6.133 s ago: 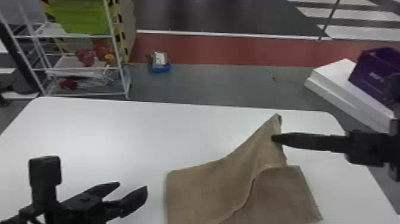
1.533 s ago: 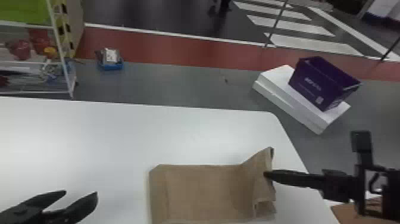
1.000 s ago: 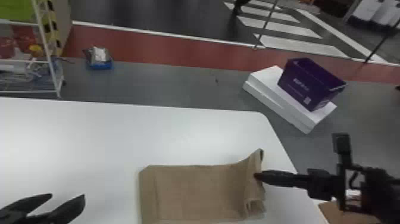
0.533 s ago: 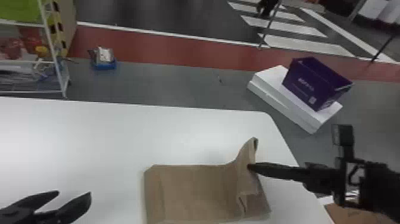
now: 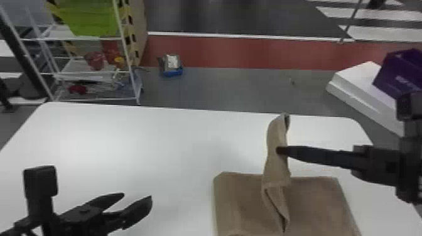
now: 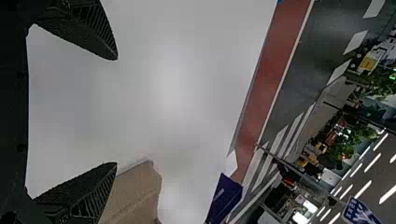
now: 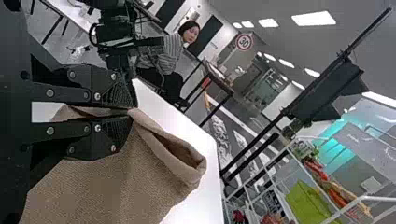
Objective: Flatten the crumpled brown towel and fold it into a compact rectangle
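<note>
The brown towel (image 5: pixel 314 196) lies on the table (image 5: pixel 125 135), part lifted, pinched in the right gripper (image 5: pixel 280 150). The left gripper (image 5: pixel 137 196) hangs spread over the table. Beyond the table: a white rack (image 5: pixel 133 81) and a purple box (image 5: pixel 395 75).

Towel (image 5: pixel 314 201), one, brown, coarse weave. Partly folded: broad section flat, straight-edged; a narrow doubled length raised from it, tip toward twelve o'clock, top gaping. Location: white table (image 5: pixel 110 141), around five o'clock in the head view.

The towel (image 5: pixel 317 207) is brown, the table (image 5: pixel 125 141) white, the box (image 5: pixel 397 73) purple, the dark floor (image 5: pixel 376 33) white-striped.
</note>
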Robot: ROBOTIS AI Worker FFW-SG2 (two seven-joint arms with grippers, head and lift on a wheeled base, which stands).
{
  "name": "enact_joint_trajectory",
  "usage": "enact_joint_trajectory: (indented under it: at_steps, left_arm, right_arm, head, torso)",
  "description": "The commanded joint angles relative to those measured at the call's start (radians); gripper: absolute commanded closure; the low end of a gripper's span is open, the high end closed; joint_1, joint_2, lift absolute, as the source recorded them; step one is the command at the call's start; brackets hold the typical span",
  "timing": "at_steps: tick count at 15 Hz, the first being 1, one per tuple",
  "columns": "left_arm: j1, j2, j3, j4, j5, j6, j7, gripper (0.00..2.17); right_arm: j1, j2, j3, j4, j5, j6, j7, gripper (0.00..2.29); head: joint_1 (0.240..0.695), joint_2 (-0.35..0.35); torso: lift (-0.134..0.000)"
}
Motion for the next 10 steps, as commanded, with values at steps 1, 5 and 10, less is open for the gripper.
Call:
enact_joint_trajectory:
  at_steps: [1, 5, 10]
  left_arm:
    - [0.011, -0.003, -0.009, -0.015, -0.002, 0.015, 0.0, 0.08]
    - [0.017, -0.003, -0.017, -0.019, -0.003, 0.012, -0.004, 0.08]
    - [0.019, -0.003, -0.011, -0.02, -0.003, 0.012, -0.011, 0.08]
  right_arm:
    - [-0.123, 0.046, 0.099, -0.005, 0.001, 0.007, -0.061, 1.02]
    - [-0.255, 0.122, 0.251, -0.005, 0.004, 0.007, -0.149, 1.02]
    - [-0.294, 0.188, 0.356, -0.03, 0.003, 0.007, -0.173, 1.02]
  head:
    - [0.695, -0.026]
    - [0.695, 0.066]
    - [0.695, 0.181]
  torso:
    - [-0.124]
    - [-0.124]
    - [-0.124]
